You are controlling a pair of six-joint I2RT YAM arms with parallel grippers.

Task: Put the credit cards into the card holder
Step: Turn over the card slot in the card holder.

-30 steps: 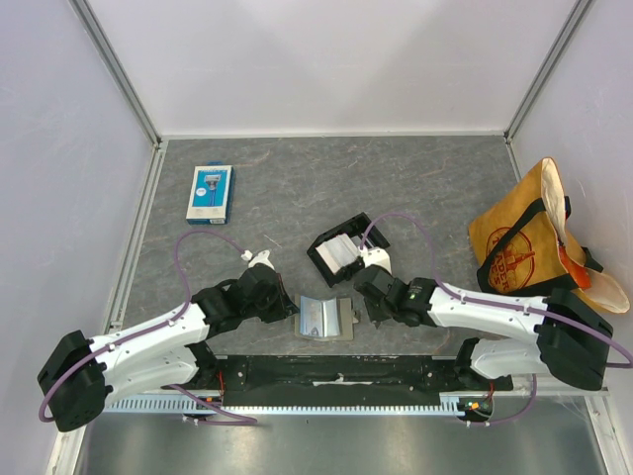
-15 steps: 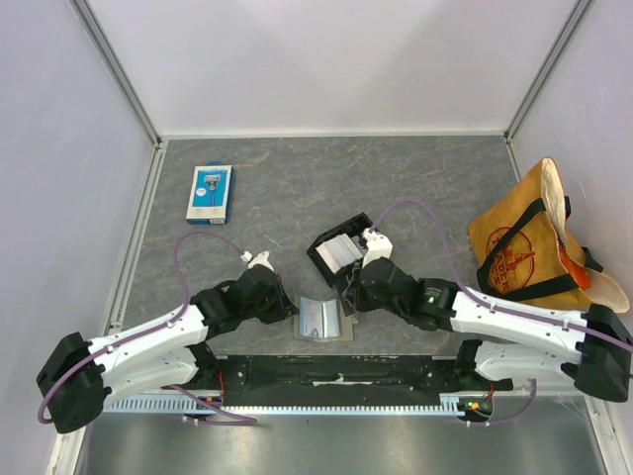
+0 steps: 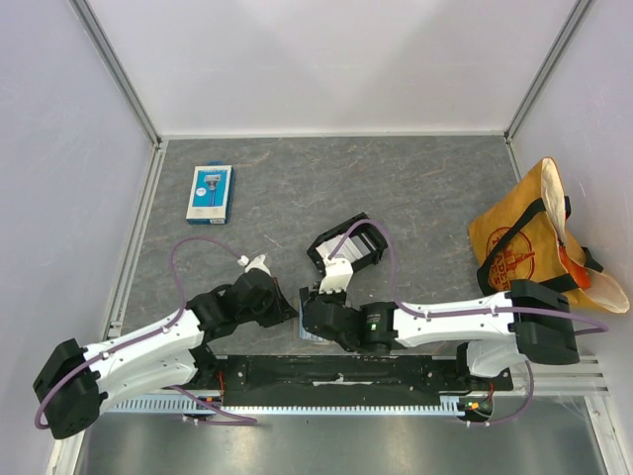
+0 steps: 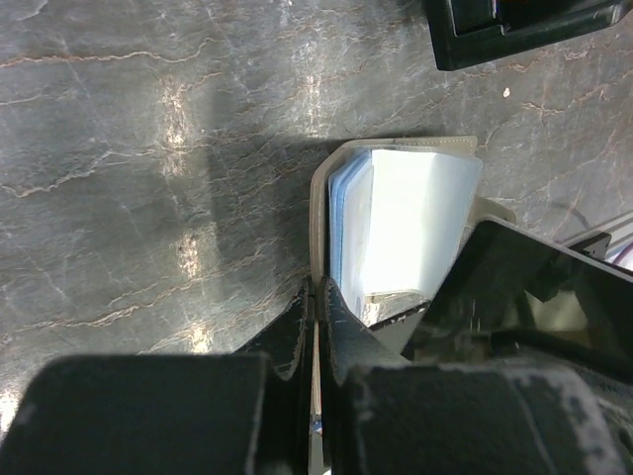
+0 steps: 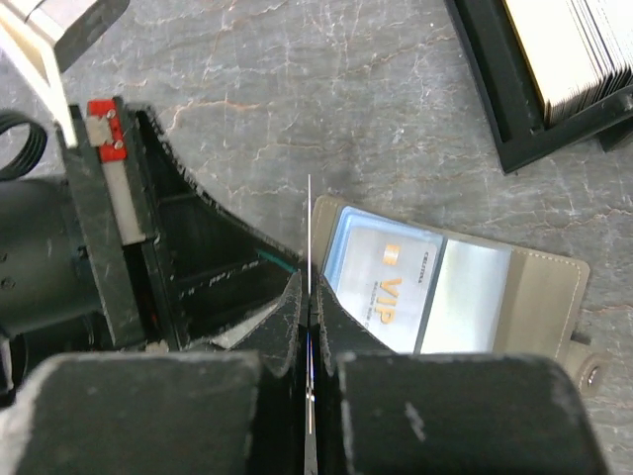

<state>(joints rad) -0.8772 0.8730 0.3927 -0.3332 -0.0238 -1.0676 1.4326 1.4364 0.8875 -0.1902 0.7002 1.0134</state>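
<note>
The grey-tan card holder [image 5: 549,297] lies open on the table, with a pale blue VIP card [image 5: 381,287] in its left clear pocket. My left gripper [image 4: 316,287] is shut on the holder's left cover edge [image 4: 318,198]. My right gripper [image 5: 309,282] is shut on a thin white credit card [image 5: 309,223], seen edge-on and upright just left of the VIP pocket. In the top view both grippers meet over the holder: the left [image 3: 290,312] and the right [image 3: 311,319], which hides most of it. More credit cards [image 5: 584,49] stand in the black tray [image 5: 514,124].
The black tray [image 3: 368,240] sits just behind the grippers. A blue-and-white retail pack [image 3: 210,192] lies at the back left. An orange-tan tote bag [image 3: 539,242] rests against the right wall. Metal rails run along the table's edges.
My right arm has swung left from beside the black tray to over the card holder, carrying the white card. The left arm has stayed put, gripping the holder.
</note>
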